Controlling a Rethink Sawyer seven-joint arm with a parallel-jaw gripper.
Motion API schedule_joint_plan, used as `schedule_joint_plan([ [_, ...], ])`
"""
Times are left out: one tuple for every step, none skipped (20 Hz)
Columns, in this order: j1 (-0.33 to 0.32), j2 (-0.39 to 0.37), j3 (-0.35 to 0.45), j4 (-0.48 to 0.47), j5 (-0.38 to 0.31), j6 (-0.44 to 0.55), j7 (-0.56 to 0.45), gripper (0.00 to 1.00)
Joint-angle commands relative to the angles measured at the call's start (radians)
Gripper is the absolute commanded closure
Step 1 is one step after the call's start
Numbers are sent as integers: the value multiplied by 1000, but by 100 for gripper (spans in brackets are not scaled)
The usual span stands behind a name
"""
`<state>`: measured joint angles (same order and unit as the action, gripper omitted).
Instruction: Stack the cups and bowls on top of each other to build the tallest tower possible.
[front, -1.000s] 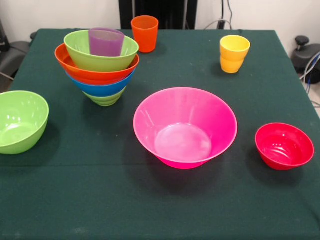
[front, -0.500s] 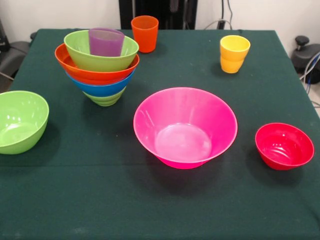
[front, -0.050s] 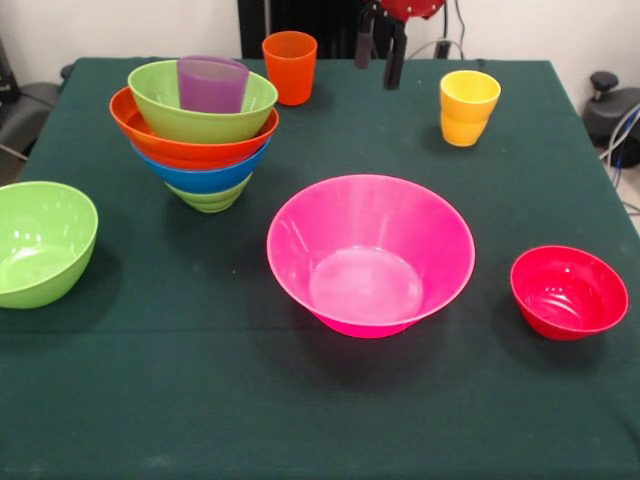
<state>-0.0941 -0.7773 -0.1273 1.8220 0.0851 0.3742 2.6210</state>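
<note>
The tower (front, -0.050s: 198, 160) stands at the back left: a lime green bowl, a blue one, an orange one and another lime green one nested, with a purple cup (front, -0.050s: 212, 84) in the top bowl. An orange cup (front, -0.050s: 290, 67) stands behind it and a yellow cup (front, -0.050s: 468, 108) at the back right. A large pink bowl (front, -0.050s: 370, 255) sits mid-table, a small red bowl (front, -0.050s: 568, 292) at the right and a lime green bowl (front, -0.050s: 38, 242) at the left edge. My gripper (front, -0.050s: 378, 72) hangs open and empty at the top, between the orange and yellow cups.
A dark green cloth (front, -0.050s: 300, 420) covers the table. A black object with cables (front, -0.050s: 612, 108) lies off the table's right side, and dark equipment (front, -0.050s: 20, 110) sits off its left side.
The gripper has come down into view at the top of the picture; earlier it did not show. Cups and bowls have not moved.
</note>
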Motion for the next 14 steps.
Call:
schedule_joint_plan([
  [-17,52,75,92,-74,-93,5,0],
  [-22,50,80,100,-69,-97,7,0],
  [-28,48,86,108,-63,-101,9,0],
  [-23,46,72,111,-71,-118,13,0],
  [-26,41,70,116,-70,-118,12,0],
  [-24,36,66,122,-68,-118,15,0],
  [-18,32,62,128,-64,-121,23,0],
  [-16,28,57,135,-62,-128,30,0],
  [-30,21,65,147,-59,-133,25,0],
  [-36,21,67,155,-60,-147,26,0],
  [-44,19,68,164,-61,-154,25,0],
  [-51,16,72,168,-62,-155,19,0],
  [-52,9,68,174,-64,-150,15,0],
  [-56,8,71,182,-61,-154,18,0],
])
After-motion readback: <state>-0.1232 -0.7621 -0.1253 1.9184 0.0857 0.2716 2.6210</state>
